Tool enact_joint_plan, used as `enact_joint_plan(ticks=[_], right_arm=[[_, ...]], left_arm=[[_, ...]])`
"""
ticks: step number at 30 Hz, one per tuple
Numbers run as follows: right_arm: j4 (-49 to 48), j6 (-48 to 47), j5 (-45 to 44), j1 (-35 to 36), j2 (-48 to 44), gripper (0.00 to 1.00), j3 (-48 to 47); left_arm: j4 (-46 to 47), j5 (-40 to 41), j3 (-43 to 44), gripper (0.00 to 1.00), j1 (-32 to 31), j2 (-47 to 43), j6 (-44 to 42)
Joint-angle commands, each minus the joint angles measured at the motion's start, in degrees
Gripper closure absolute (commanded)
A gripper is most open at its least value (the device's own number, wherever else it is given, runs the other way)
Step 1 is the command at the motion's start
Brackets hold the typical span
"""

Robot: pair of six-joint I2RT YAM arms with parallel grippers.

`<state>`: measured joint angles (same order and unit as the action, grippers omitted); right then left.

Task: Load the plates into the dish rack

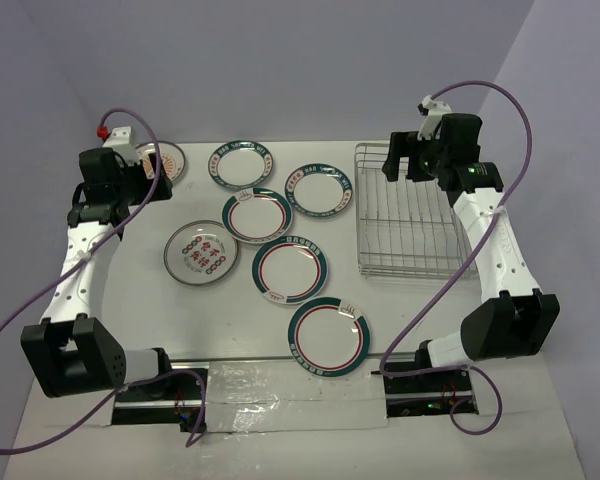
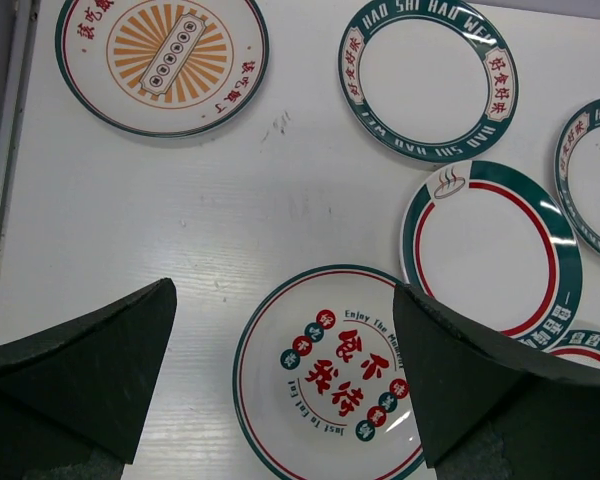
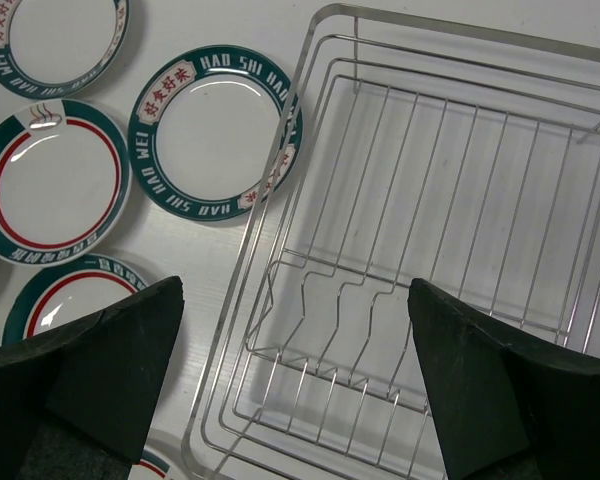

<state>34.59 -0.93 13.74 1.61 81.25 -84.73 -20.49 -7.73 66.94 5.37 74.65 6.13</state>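
Raised over the 10 o'clock corner of the table [image 1: 180,310] with the left claw [image 2: 283,290] gaping wide, gripping nothing, red-lettered plate [image 2: 335,385] flat just beneath. Poised at 2 o'clock with the right claw [image 3: 296,285] wide and empty above the dish rack [image 3: 460,210], green-rimmed plates [image 3: 215,130] at its 9 o'clock.

Counts, top view. Plates [image 1: 291,269]: 7 in all, spread on the counter [image 1: 210,320] from 6 o'clock round through 9 to 12 o'clock.
- Green band with red ring [image 1: 257,215]: 3.
- Green lettered band, no ring [image 1: 242,164]: 2.
- Grey rim with printed centre [image 1: 201,251]: 2, of which 1 at 10 o'clock is partly behind an arm.

Dish rack [image 1: 415,210]: 1, at 2 o'clock. Arms [image 1: 495,250]: 2.
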Motion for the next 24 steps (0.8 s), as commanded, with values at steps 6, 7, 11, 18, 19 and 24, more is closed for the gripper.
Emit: enact_joint_plan(ticks=[6, 7, 11, 18, 19, 24], right_arm=[[0.5, -0.1, 1.8, -0.4, 0.9, 0.0, -1.4], [0.5, -0.1, 1.8, -0.4, 1.0, 0.0, -1.5], [0.7, -0.4, 1.6, -0.4, 1.2, 0.0, -1.5], [1.2, -0.7, 1.5, -0.4, 1.7, 0.0, -1.2], [1.1, -0.7, 1.6, -0.4, 1.7, 0.0, -1.1], [1.3, -0.9, 1.1, -0.4, 2.2, 0.0, -0.3]], left_arm=[[1.5, 6.3, 2.8, 0.01, 0.2, 1.2, -5.2], [1.3, 7.3, 3.9, 0.01, 0.2, 1.7, -8.2], [6.7, 14.6, 4.0, 0.01, -1.0, 3.5, -15.4], [20.0, 22.7, -1.2, 0.01, -4.3, 10.7, -44.2], [19.9, 22.9, -0.5, 0.01, -4.2, 12.3, -46.1], [23.2, 21.9, 2.9, 0.02, -4.0, 20.9, -55.3]])
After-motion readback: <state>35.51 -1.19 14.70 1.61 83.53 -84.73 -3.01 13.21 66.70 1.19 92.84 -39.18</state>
